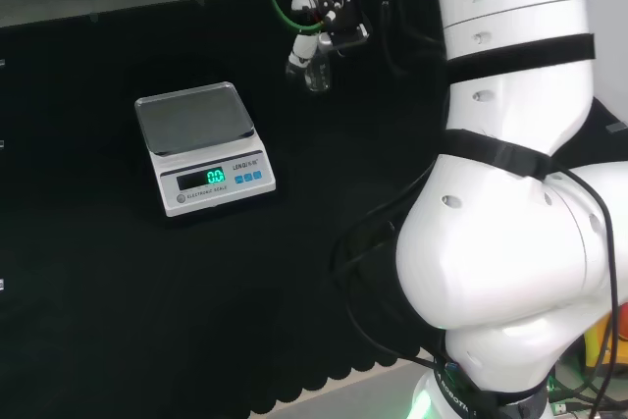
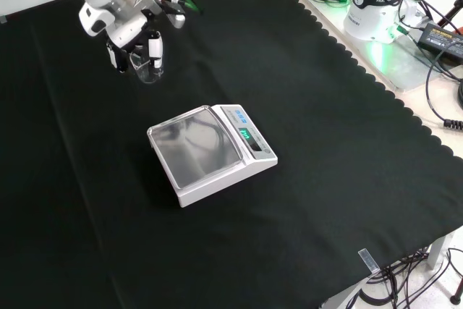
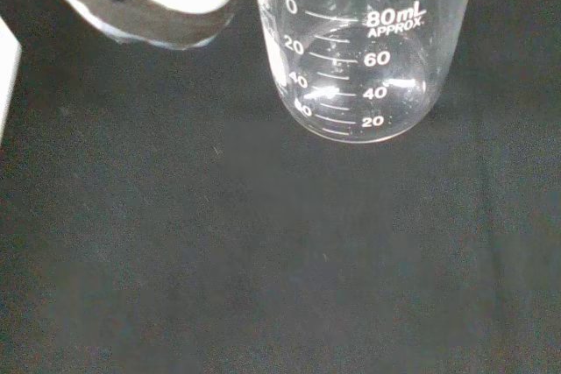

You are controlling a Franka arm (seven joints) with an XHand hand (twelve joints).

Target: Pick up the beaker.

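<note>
**Beaker held clear of cloth**

The beaker (image 1: 316,76) hangs at the cloth's far side in the head view, right of the scale (image 1: 203,147). The hand (image 1: 329,9) has its fingers curled round it. Empty clear glass: probably light, slippery, fragile; grip the upper wall

arm (image 1: 510,203): glossy white links, black bands | hand (image 1: 329,17): black-and-white | cable (image 1: 280,7): green

White robot arm (image 1: 510,193) reaches across from right of head view, wrist bent downward. Black and white hand (image 1: 329,31) hangs fingers-down at far end; in front view, hand (image 2: 137,41) at upper left, fingers (image 2: 154,47) curled round a small clear glass beaker (image 2: 147,69).
</note>
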